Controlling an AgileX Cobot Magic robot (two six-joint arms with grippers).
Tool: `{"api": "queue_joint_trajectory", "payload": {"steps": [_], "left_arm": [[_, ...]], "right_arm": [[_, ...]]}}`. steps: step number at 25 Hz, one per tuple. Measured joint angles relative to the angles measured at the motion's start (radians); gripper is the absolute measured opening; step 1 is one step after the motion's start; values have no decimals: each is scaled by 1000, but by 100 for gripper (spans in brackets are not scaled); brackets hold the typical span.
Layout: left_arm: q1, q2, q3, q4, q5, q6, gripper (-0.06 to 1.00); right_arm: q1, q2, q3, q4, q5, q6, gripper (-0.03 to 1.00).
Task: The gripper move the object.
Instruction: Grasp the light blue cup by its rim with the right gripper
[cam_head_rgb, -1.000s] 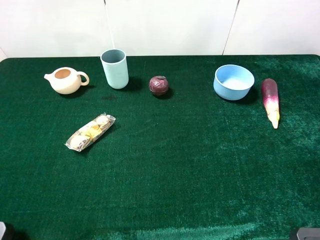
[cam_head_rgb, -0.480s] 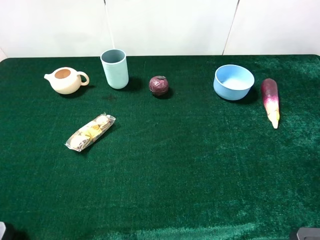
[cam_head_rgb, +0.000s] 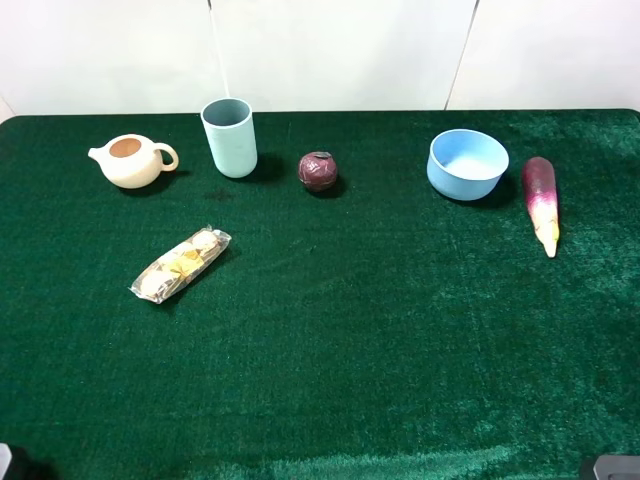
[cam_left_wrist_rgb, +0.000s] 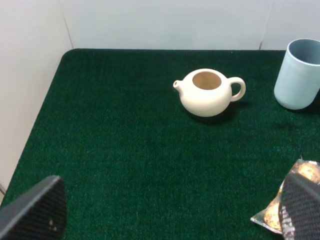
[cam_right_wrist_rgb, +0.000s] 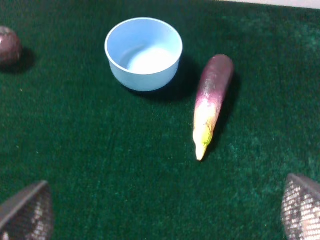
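standing upright at the far left of the green felt table is one tall pale blue-green plastic cup, between one cream teapot and one dark-red ball, perhaps cabbage. elsewhere lie one snack packet, one light-blue bowl and one purple eggplant. left gripper and right gripper gape wide.

Table covered edge to edge by dark green plush cloth; nap seen brushed in patches, paler sheen caught at far right corner and along near edge. Small dark stain noted on cloth, far left part. White wall set right behind table, divided by two thin dark seams. White side panel seen standing against table edge in left wrist view. Light even, diffuse; shadows soft, short
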Motion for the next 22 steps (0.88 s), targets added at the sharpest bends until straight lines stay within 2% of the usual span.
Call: {"api": "queue_joint_trajectory", "payload": {"steps": [3, 15, 22], "left_arm": [[0, 0, 0, 0, 0, 0, 84], [0, 0, 0, 0, 0, 0, 84], [0, 0, 0, 0, 0, 0, 84]], "right_arm": [[26, 131, -52, 0, -13, -31, 69], [404, 620, -302, -47, -81, -26, 69], [535, 849, -458, -76, -101, -27, 69]]}}
